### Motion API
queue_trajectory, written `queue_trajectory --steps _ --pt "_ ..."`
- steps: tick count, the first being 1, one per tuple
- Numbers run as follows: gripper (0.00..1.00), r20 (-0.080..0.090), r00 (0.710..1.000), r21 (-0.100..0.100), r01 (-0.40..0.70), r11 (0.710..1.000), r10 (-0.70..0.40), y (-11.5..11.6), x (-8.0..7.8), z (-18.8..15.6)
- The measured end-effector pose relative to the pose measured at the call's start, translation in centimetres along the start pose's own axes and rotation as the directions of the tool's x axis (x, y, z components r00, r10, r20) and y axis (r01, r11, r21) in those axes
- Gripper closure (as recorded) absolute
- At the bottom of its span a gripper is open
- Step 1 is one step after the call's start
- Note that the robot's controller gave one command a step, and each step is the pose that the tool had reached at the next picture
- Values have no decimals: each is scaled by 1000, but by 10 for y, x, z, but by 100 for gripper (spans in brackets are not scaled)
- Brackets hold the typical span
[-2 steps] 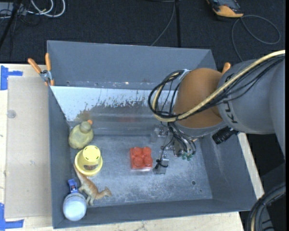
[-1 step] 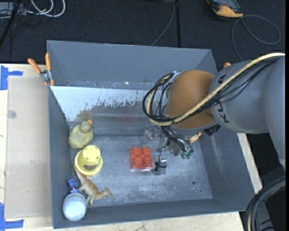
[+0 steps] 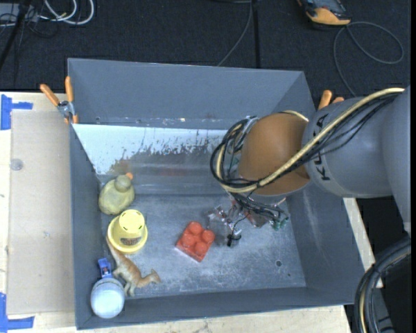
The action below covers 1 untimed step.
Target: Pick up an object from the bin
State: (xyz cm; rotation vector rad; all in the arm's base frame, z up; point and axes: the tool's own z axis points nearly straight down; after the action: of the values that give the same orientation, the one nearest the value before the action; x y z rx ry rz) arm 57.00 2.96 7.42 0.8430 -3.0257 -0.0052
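Black capital lettering (image 3: pixel 323 166) on the grey arm casing (image 3: pixel 374 151), up and to the right of the claw (image 3: pixel 233 233). Runs sideways, climbing the casing's left edge, away from the claw. Reads "KU" at the lower end, nearest the claw; further up, crossed by a pale yellow cable (image 3: pixel 347 120) and not legible with certainty. Stands just right of the orange-brown wrist cover (image 3: pixel 277 151) that sits above the claw. To the left of the claw, a yellow round lid (image 3: pixel 129 226) with raised marks on top, too small to read as letters or numbers.
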Motion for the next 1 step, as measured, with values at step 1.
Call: queue_trajectory --steps 1 --pt "0 0 1000 0 -1 1000 1 0 0 0"
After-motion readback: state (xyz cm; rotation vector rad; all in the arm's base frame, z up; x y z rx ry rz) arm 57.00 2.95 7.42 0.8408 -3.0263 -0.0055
